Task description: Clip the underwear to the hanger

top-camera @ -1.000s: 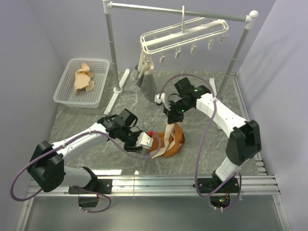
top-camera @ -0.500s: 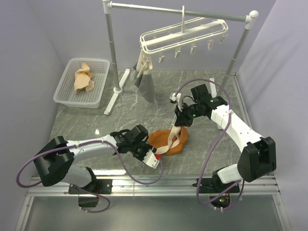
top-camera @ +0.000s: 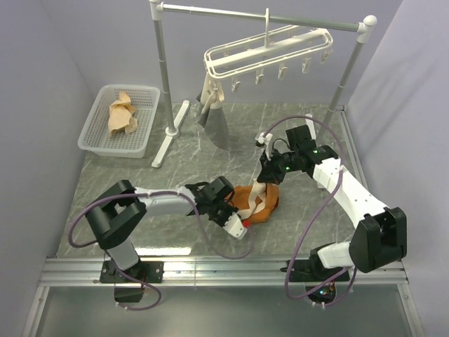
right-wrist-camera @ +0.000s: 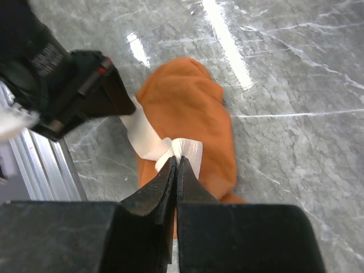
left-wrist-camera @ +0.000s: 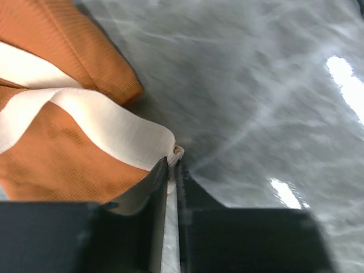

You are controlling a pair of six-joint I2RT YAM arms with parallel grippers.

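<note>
The rust-orange underwear (top-camera: 265,205) lies bunched on the grey table, its pale waistband pulled up in a strip. My right gripper (top-camera: 264,182) is shut on that waistband (right-wrist-camera: 185,149) and holds it a little above the heap. My left gripper (top-camera: 242,216) lies low at the underwear's near left edge and is shut on the waistband's edge (left-wrist-camera: 142,133). The white hanger (top-camera: 266,53) with its row of clips hangs from the rail at the back, well above and behind both grippers.
A grey metal rail (top-camera: 259,15) on white posts spans the back. A grey-and-beige garment (top-camera: 212,121) hangs from the hanger's left end. A white basket (top-camera: 144,105) with a light tan cloth (top-camera: 121,112) stands at the back left.
My left arm has stretched right along the table and turned, staying at the underwear's edge. My right gripper has drawn right with the waistband. The underwear has shifted right and bunched up.
</note>
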